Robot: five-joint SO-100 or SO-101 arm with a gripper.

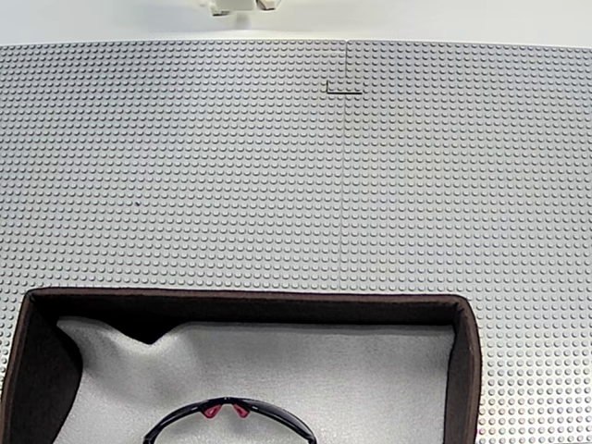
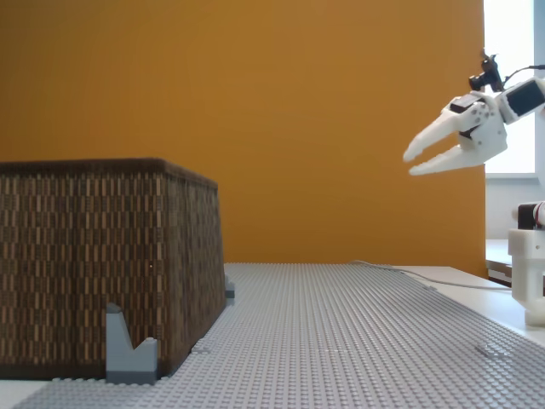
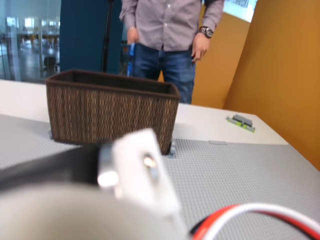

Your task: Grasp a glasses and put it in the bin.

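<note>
The glasses (image 1: 229, 418) lie inside the bin (image 1: 245, 304); the gripper (image 2: 415, 162) hangs parted, empty (studded baseplate (image 1: 277, 185) bare between).

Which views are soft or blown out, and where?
Wrist view: the near arm parts fill the foreground as a heavy blur, while the bin and the person behind it are only mildly soft. Fixed view from the side: the window strip at the right edge is blown out behind the open tool. Fixed view from above: even light, sharp; the glasses cut by the bottom edge.
</note>
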